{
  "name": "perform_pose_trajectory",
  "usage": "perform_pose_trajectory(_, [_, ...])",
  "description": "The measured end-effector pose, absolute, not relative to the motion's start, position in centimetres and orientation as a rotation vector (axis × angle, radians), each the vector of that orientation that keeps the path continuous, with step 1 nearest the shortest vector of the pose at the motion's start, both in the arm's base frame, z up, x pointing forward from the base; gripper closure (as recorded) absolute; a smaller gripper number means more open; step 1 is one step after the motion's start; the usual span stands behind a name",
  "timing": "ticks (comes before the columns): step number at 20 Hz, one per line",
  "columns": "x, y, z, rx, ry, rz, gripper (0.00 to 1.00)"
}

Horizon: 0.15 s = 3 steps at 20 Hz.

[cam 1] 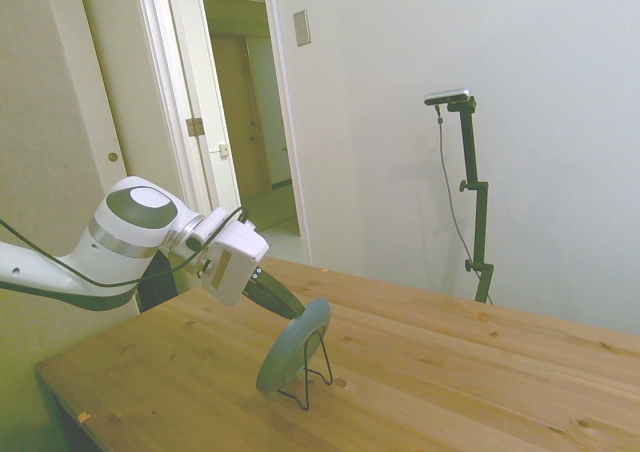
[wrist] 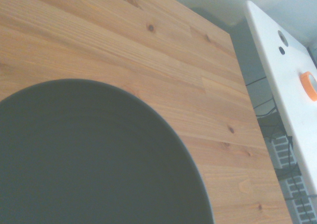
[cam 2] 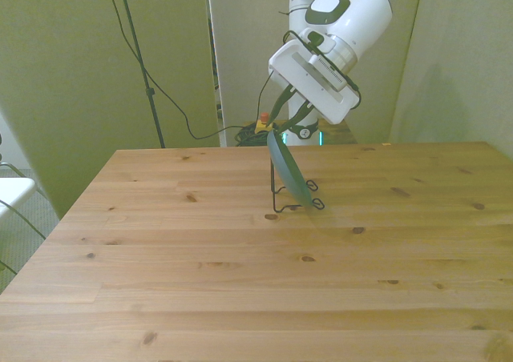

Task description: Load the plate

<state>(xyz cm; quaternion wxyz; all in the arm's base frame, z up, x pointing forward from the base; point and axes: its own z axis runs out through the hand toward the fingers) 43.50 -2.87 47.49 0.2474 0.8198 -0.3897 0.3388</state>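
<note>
The plate [cam 1: 293, 347] is dark teal-grey and stands tilted on edge near the middle of the wooden table [cam 1: 450, 372]. Its lower rim sits in a thin black wire stand [cam 1: 318, 370]. My gripper [cam 1: 298, 311] reaches down at a slant from the left, and its dark fingers close on the plate's upper rim. In the front view the plate [cam 2: 290, 172] leans toward the front view's left in the wire stand [cam 2: 295, 206], with the gripper [cam 2: 276, 132] at its top edge. The wrist view is largely filled by the plate's face [wrist: 89, 159].
The table's near corner [cam 1: 60, 382] lies below the arm in the side view. Beyond the table edge the wrist view shows a white surface [wrist: 282, 75] with an orange ring [wrist: 308, 84] on it. An open doorway [cam 1: 245, 122] is behind the arm.
</note>
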Motion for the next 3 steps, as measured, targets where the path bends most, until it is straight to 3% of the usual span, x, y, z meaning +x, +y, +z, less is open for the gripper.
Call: perform_pose_trajectory(3, [43.4,-3.2,50.1,2.316,-1.170,0.907,0.00])
